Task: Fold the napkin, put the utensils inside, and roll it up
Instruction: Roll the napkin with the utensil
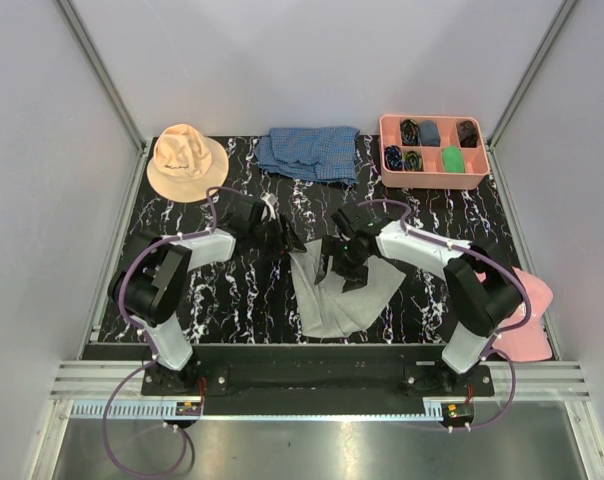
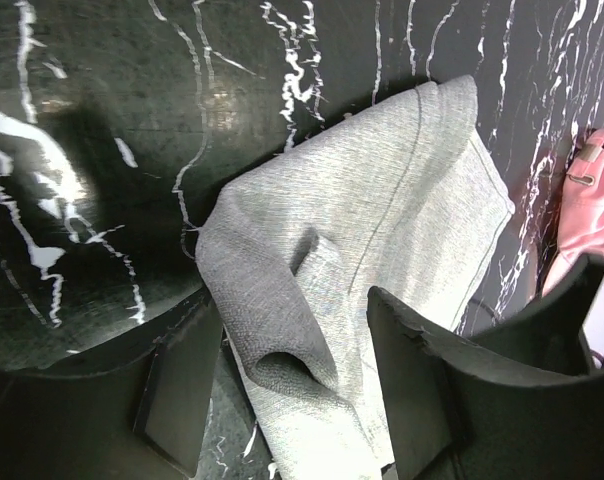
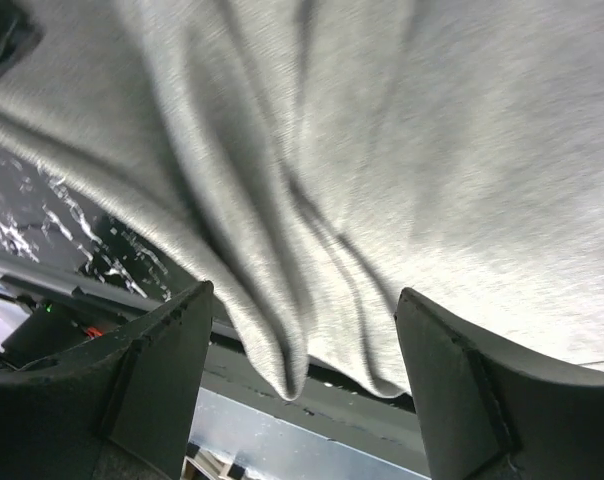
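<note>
The light-grey napkin (image 1: 342,298) lies rumpled on the black marbled table, at centre front between the two arms. My left gripper (image 1: 285,240) is at its upper left corner. In the left wrist view, a curled fold of the napkin (image 2: 282,330) lies loose between the open left gripper's (image 2: 292,300) fingers. My right gripper (image 1: 346,272) hovers over the napkin's middle. In the right wrist view, creased napkin (image 3: 382,170) fills the frame, and the right gripper (image 3: 304,295) is open wide with nothing clamped. The utensils are out of view.
A tan hat (image 1: 186,160) sits at the back left and a blue checked cloth (image 1: 310,152) at the back centre. A pink tray (image 1: 386,135) of small dark items stands at the back right. A pink hat (image 1: 527,318) lies beside the right arm's base.
</note>
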